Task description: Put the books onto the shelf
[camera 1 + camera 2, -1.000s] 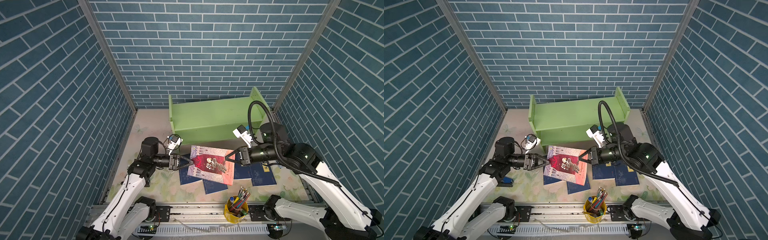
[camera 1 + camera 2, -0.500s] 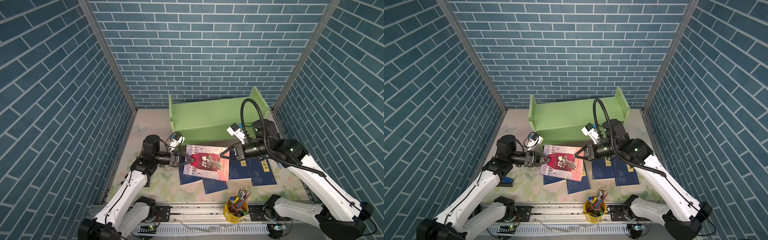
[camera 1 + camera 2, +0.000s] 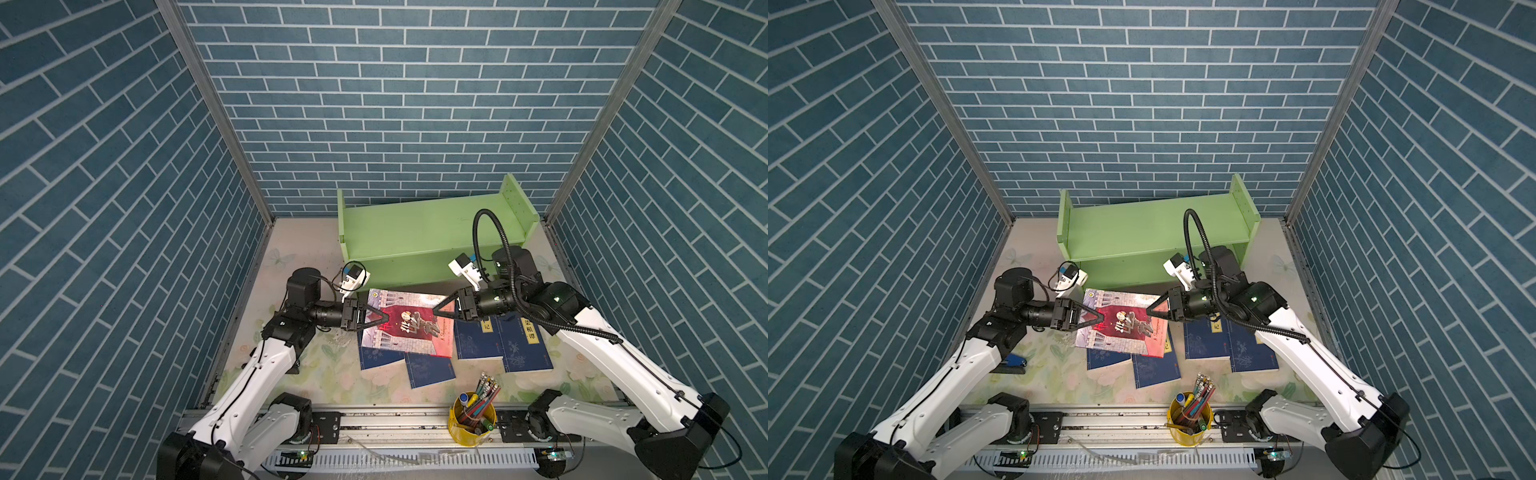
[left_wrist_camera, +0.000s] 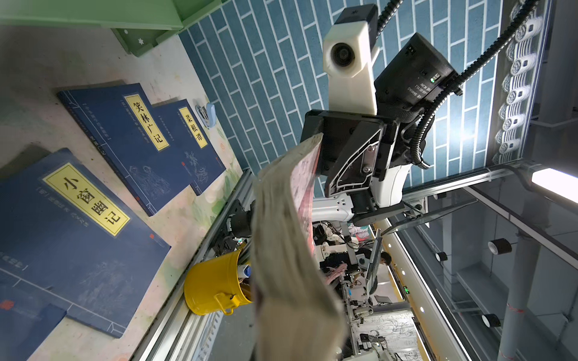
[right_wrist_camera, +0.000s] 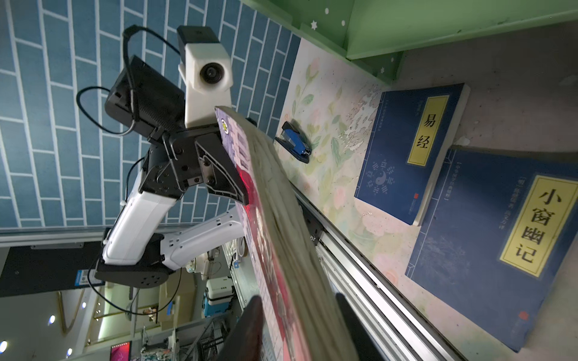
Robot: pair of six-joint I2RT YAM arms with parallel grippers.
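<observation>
below jaws: flat on table, four navy books [image 3: 478, 349] | between jaws: pinching red book [image 3: 409, 328] by left edge, left gripper [image 3: 384, 322] shut tight; straddling right edge with right gripper [image 3: 434, 312], gripping or slack: cannot tell | long axis seemingly roughly parallel to shelf [image 3: 415, 232] | beyond jaws: facing shelf, both arms about equally near

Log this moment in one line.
left tool: shut on red book | right tool: at opposite edge, grip unclear | shelf: no books seen
</observation>
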